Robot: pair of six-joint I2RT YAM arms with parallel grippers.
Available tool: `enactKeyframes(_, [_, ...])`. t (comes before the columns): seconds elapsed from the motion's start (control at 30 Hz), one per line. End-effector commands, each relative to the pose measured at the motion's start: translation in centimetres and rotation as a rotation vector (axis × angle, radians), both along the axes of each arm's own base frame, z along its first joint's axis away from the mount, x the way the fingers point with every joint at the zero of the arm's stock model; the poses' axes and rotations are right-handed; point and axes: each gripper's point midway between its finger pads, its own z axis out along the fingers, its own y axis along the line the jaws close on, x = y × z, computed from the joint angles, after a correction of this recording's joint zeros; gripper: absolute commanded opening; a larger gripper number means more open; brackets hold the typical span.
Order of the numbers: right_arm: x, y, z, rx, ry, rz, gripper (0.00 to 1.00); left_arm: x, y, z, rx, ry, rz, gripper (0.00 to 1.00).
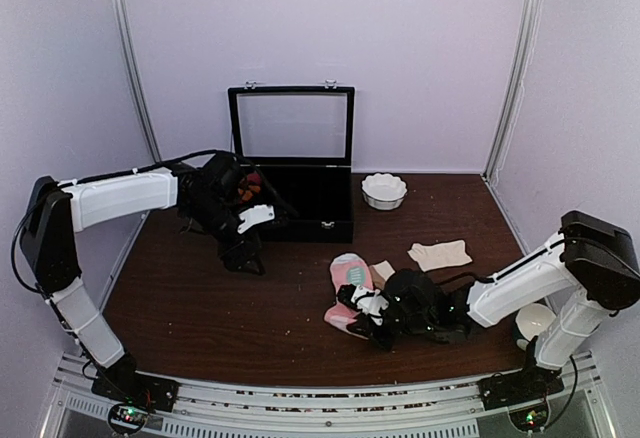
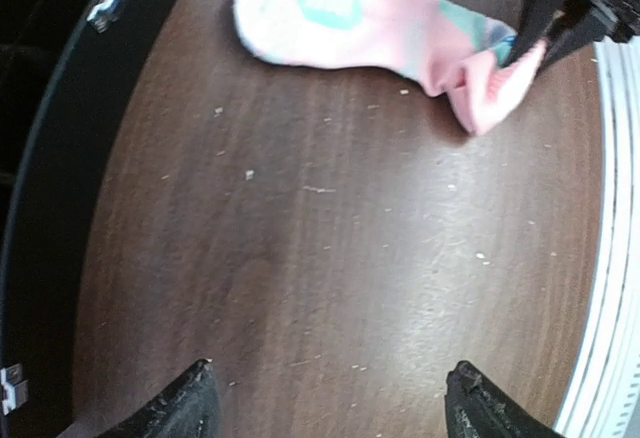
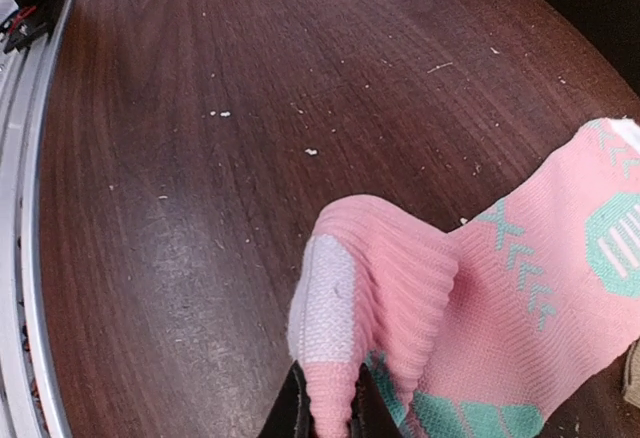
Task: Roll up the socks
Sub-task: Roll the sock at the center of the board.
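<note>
- Nearest us, our right gripper (image 3: 325, 408) pinches the near end of the pink sock (image 3: 500, 288), mid-table.
- Cream sock (image 1: 440, 254) lies flat just beyond, to its right.
- Our left gripper (image 2: 325, 403) hangs spread and empty at the left, beside the black box (image 1: 300, 198).
- We judge rolling is just beginning; next, that pinched end needs turning over toward the far end.
</note>
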Motion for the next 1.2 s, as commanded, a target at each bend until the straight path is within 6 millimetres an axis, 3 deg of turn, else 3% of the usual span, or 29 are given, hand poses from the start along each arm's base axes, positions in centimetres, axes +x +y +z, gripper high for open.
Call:
enactKeyframes(0.0, [-1.0, 1.9, 1.7, 0.142, 0.21, 0.056, 0.0, -2.4, -1.5, 2.1, -0.131, 0.031, -0.099, 0.8])
enactKeyframes(0.1, [-0.4, 3.2, 2.4, 0.236, 0.351, 0.051, 0.0, -3.8, -1.9, 2.2, -0.163, 0.05, -0.146, 0.79])
enactKeyframes(0.23, [-0.1, 6.8, 3.8, 0.304, 0.457, 0.12, 0.0, -5.9, -2.2, 1.3, -0.146, 0.043, -0.217, 0.79])
enactKeyframes(0.4, [1.0, 9.4, 3.7, 0.311, 0.5, 0.135, 0.0, -6.9, -2.5, -0.1, -0.114, 0.033, -0.257, 0.78])
enactKeyframes(0.8, [-1.0, 6.9, -0.5, 0.237, 0.587, 0.067, 0.0, -8.9, -7.2, -4.6, -0.062, 0.043, -0.379, 0.7])
enactKeyframes(0.93, [-1.0, 6.9, -0.9, 0.23, 0.613, 0.053, 0.0, -9.5, -8.8, -5.3, -0.052, 0.048, -0.399, 0.65])
enactKeyframes(1.17, [-0.8, 7.0, -1.1, 0.269, 0.676, 0.023, 0.0, -8.7, -10.1, -5.9, -0.078, 0.028, -0.384, 0.54])
